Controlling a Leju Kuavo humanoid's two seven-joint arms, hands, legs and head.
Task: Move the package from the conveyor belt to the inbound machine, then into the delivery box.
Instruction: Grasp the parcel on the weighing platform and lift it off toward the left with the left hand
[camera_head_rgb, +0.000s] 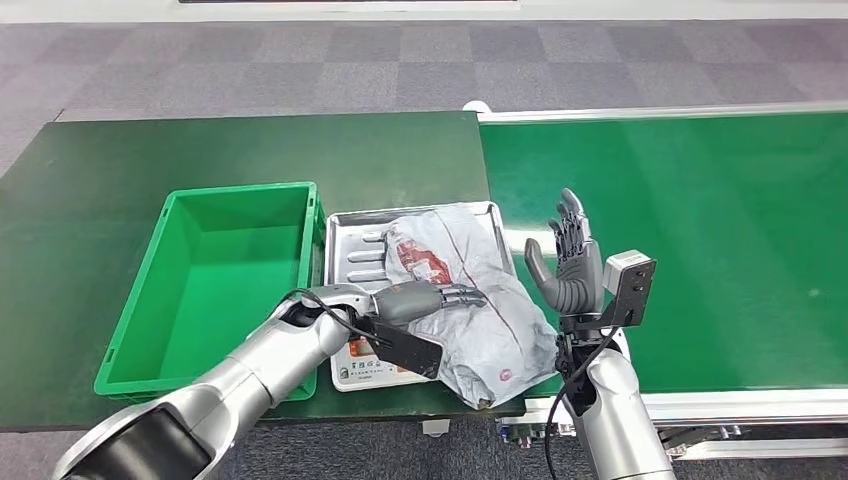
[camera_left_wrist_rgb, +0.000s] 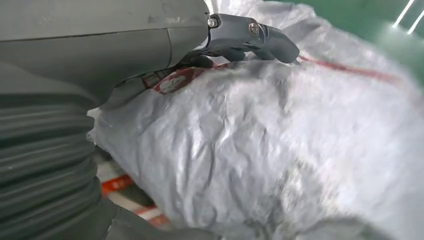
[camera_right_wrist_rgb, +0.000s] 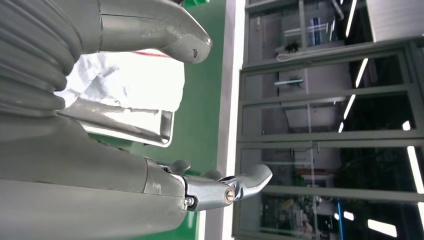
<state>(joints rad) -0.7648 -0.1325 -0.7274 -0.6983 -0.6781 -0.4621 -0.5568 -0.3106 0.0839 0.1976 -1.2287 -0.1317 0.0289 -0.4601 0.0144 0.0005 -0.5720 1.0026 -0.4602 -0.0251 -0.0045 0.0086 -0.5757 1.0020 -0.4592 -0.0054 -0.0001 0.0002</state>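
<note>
While the package (camera_head_rgb: 470, 300), a crumpled grey bag with red print, lies across the metal tray (camera_head_rgb: 345, 232) of the inbound machine (camera_head_rgb: 362, 372), we judge the first step done and the second, getting it into the delivery box (camera_head_rgb: 215, 290), just begun. Our left hand (camera_head_rgb: 430, 298) lies flat on top of the bag with its fingers stretched out over it; we cannot tell whether anything is pinched beneath, so we would not call it a grasp. Our right hand (camera_head_rgb: 565, 262) stands upright just beside the bag's right edge, fingers apart and holding nothing, over the edge of the conveyor belt (camera_head_rgb: 700, 230). The bag overhangs the tray toward us and to the right, its lower corner past the machine's front. Next, we think, comes a firm hold on loose, slippery film, then a lift over the box's near wall, which stands touching or almost touching the tray's left side; a weak pinch could let the bag slide out. From the left wrist we see the bag's wrinkled skin (camera_left_wrist_rgb: 280, 150) and a dark fingertip (camera_left_wrist_rgb: 270, 42) resting on it, detail the head camera lacks. From the right wrist we see the tray's rounded corner (camera_right_wrist_rgb: 162, 135) with the bag on it (camera_right_wrist_rgb: 130, 82).
</note>
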